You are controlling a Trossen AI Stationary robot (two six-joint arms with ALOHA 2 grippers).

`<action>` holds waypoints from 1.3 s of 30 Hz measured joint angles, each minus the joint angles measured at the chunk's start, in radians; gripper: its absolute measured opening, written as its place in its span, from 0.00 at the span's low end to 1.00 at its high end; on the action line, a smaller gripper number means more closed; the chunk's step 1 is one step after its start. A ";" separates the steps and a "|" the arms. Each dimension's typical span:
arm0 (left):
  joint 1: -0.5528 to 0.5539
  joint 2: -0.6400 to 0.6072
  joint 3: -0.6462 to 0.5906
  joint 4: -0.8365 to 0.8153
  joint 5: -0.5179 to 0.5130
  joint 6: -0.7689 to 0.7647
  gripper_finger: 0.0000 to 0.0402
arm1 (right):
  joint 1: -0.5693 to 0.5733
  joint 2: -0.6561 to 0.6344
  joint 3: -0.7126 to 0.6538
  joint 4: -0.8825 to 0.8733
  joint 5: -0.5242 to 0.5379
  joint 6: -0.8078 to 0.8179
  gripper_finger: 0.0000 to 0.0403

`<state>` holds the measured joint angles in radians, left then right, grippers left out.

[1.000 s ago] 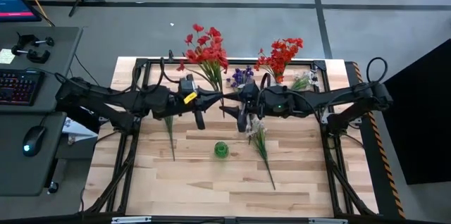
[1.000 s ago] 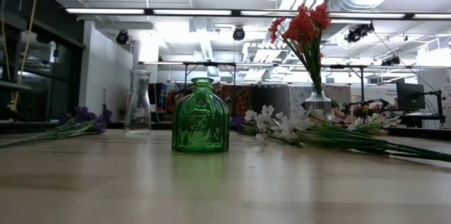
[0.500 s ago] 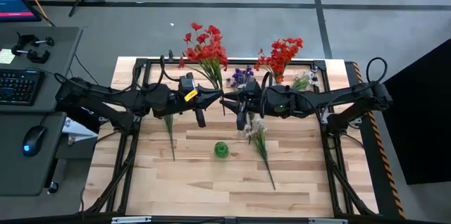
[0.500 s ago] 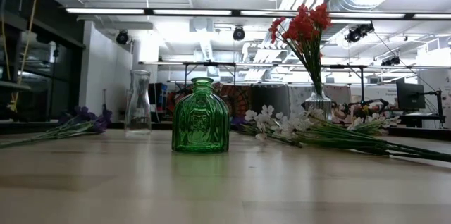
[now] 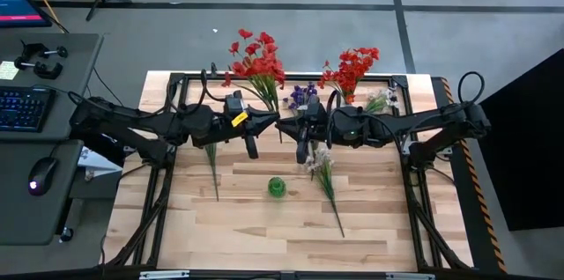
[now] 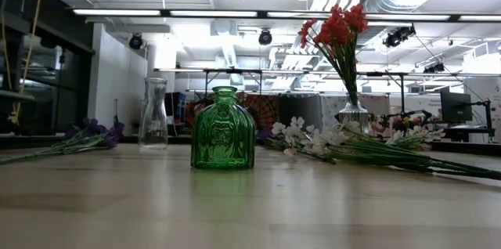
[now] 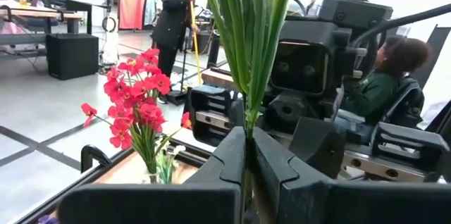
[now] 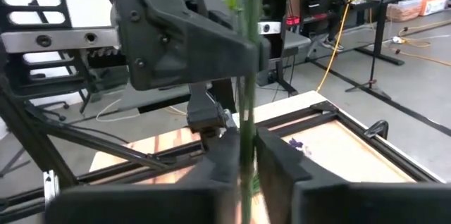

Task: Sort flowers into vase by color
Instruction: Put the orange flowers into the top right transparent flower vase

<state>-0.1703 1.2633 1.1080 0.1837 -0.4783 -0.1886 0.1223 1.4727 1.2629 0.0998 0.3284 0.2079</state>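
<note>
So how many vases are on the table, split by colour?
Green vase: 1
Clear vases: 2, an empty bottle and a flower vase with red flowers in it
Total: 3

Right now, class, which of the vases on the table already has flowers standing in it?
The clear vase on the right holds red flowers; the green vase and tall clear bottle stand empty.

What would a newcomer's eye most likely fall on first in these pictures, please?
Probably the red flowers held up above the table's far edge where the left gripper and right gripper meet at mid-table, both closed on their green stems. Next, the green vase standing alone nearer the front, beside the white flowers lying flat.
</note>
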 joint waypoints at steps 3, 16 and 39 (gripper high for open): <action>0.000 0.000 0.000 0.004 -0.002 0.000 0.01 | 0.000 0.000 0.000 0.003 0.000 -0.002 0.03; 0.013 -0.134 0.002 -0.172 0.052 -0.050 0.32 | -0.005 -0.104 0.000 -0.190 0.103 -0.028 0.01; -0.044 -0.223 -0.346 0.010 -0.063 -0.291 0.42 | 0.379 -0.686 -0.591 -0.807 1.060 0.883 0.00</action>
<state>-0.2142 1.0405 0.7616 0.1938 -0.5412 -0.4796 0.5014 0.7863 0.6714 -0.7072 1.3882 1.0912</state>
